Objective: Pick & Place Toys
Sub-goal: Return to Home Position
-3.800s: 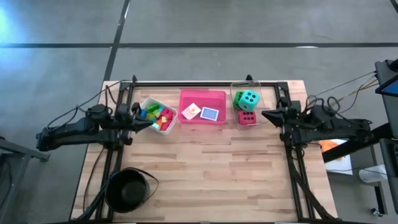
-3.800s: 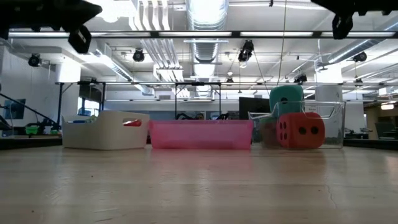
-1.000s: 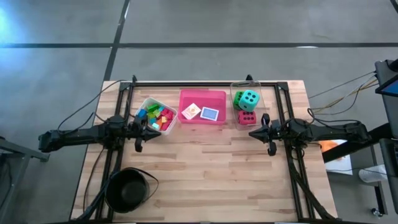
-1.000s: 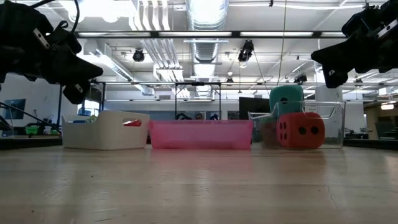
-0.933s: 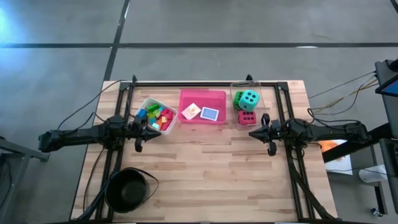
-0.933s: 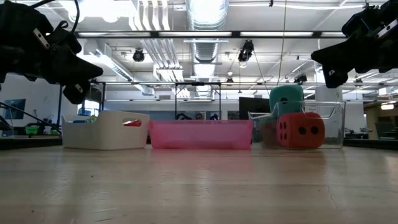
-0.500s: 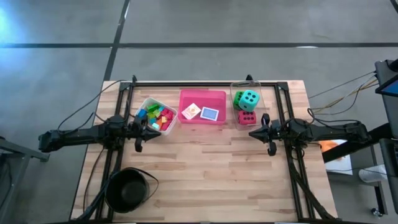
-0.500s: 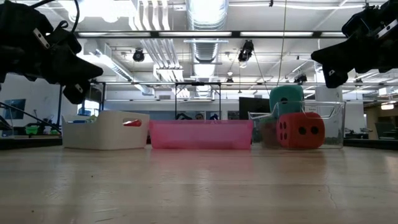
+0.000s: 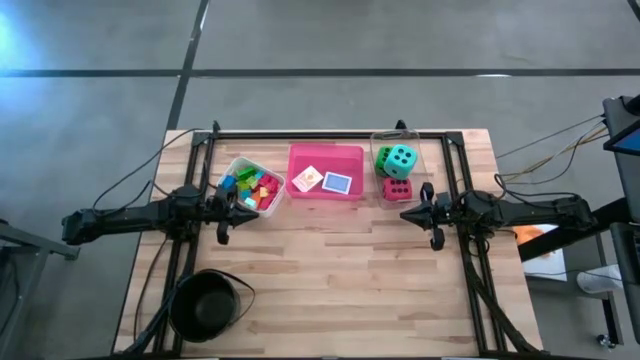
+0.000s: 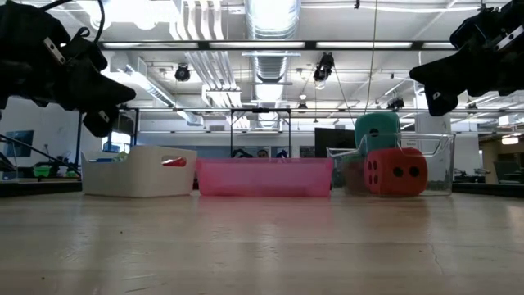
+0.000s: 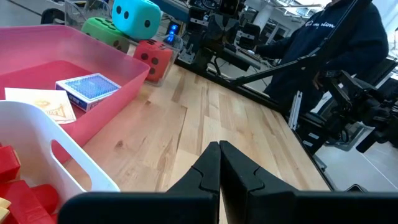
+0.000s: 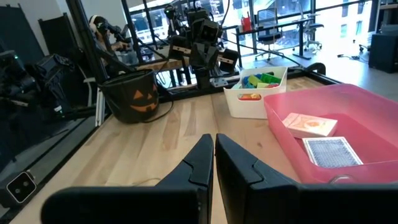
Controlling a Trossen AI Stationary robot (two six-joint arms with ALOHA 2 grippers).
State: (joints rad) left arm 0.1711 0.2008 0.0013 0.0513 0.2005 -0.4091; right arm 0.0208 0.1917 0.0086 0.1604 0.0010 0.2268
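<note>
Several small bright blocks (image 9: 255,187) lie in a white tray (image 9: 232,166). Two cards (image 9: 307,179) (image 9: 339,183) lie flat in a pink tray (image 9: 326,152). A green die (image 9: 383,157) and a teal die (image 9: 402,158) sit in a clear tray (image 9: 378,141). A red die (image 9: 397,190) stands at that tray's near side. My left gripper (image 9: 250,201) hovers shut just near of the white tray; its own view shows the fingers (image 11: 219,147) closed on nothing. My right gripper (image 9: 412,211) hovers shut near the red die, fingers (image 12: 214,138) closed on nothing.
A black round bowl (image 9: 205,305) stands at the table's near left corner. Bare wood (image 9: 340,270) stretches across the table's near half between the arms. A black frame (image 9: 330,133) runs along the far edge. A person in a dark top (image 11: 348,37) stands beyond the table.
</note>
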